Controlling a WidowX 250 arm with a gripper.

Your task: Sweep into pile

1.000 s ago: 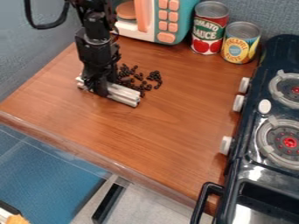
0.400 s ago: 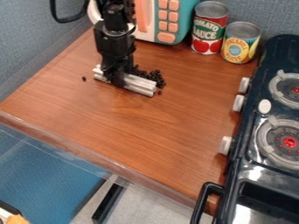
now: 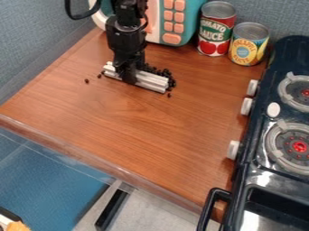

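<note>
On the brown wood-grain tabletop (image 3: 145,135), a few small dark round beads (image 3: 169,95) stray near both ends of a pale ribbed bar (image 3: 152,81). The black two-finger gripper's (image 3: 129,76) jaws are closed on the bar; most beads bunch just behind. Sweeping seems underway; strays need gathering next. Since earlier, the bar has shifted rightward and back.

On the desk (image 3: 138,131), the microwave (image 3: 170,38) stands at the back, two cans (image 3: 217,29) (image 3: 249,44) just right of it (side by side). The stove (image 3: 283,131) lies along the right, beads (image 3: 164,73) behind and beside the bar (image 3: 151,81).
</note>
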